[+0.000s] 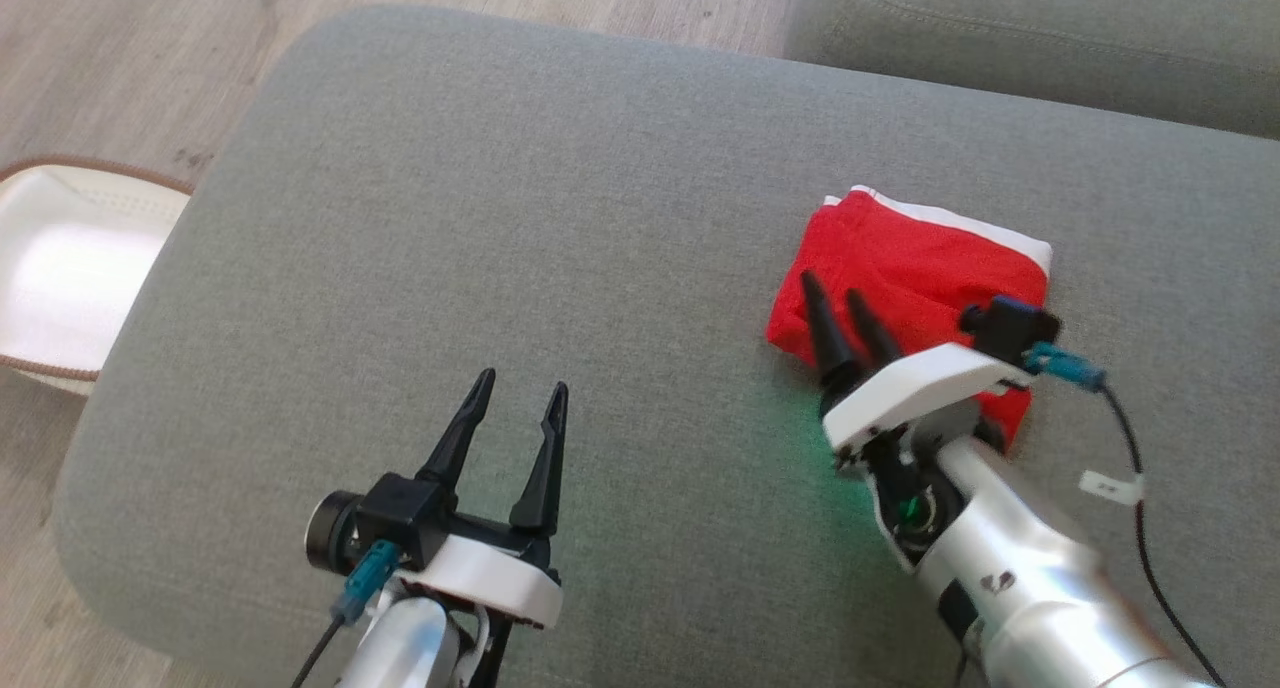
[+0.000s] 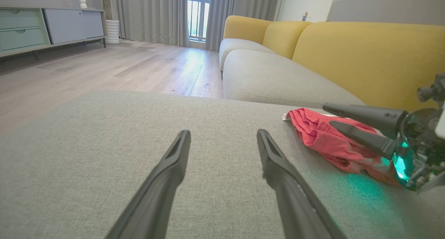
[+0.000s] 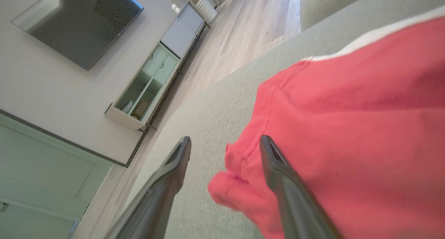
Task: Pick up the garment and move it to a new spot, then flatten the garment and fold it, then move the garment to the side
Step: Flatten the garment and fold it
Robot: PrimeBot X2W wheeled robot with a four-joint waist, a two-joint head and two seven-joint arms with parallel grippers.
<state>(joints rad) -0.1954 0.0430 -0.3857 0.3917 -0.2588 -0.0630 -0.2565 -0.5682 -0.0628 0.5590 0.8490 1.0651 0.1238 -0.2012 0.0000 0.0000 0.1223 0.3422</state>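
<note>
Garment (image 1: 905,258); cable tag (image 1: 1110,485) seemingly unreadable.

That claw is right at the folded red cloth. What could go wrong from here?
1. The open right gripper has the edge of the garment between its fingers; drawing back could snag the cloth and undo the fold.
2. A bunched corner sticks out loosely, so the fold may slump on the soft cushion.

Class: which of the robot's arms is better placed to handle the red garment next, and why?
Right, probably: the right gripper hangs open at the folded garment's edge, while the left gripper is open over bare cushion, well apart from it.
</note>
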